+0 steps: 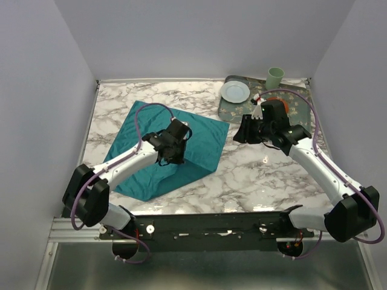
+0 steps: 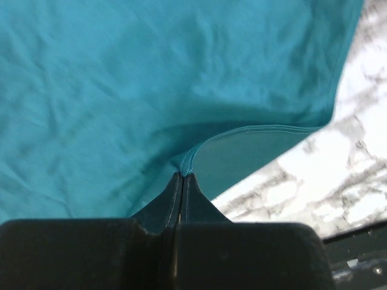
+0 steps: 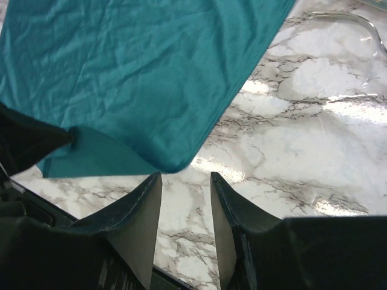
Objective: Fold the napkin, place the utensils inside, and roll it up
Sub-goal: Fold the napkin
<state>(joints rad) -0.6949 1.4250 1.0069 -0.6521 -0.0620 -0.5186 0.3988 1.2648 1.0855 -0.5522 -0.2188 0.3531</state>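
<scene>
The teal napkin (image 1: pixel 154 151) lies on the left half of the marble table, partly folded over itself. My left gripper (image 1: pixel 170 148) is over its middle, shut on a stitched hem of the napkin (image 2: pixel 199 151) and holding that edge up; the pinch shows in the left wrist view (image 2: pixel 182 175). My right gripper (image 1: pixel 242 130) is open and empty, just right of the napkin, its jaws over bare marble (image 3: pixel 184 178) near the folded edge (image 3: pixel 175 163). A slim silvery curved piece (image 3: pixel 354 19) shows at the top right of the right wrist view. The other utensils are hidden.
A patterned grey-green tray (image 1: pixel 233 109) sits at the back right with a small white plate (image 1: pixel 234 92) and a pale green cup (image 1: pixel 275 77). The right arm covers part of the tray. Walls close in on three sides.
</scene>
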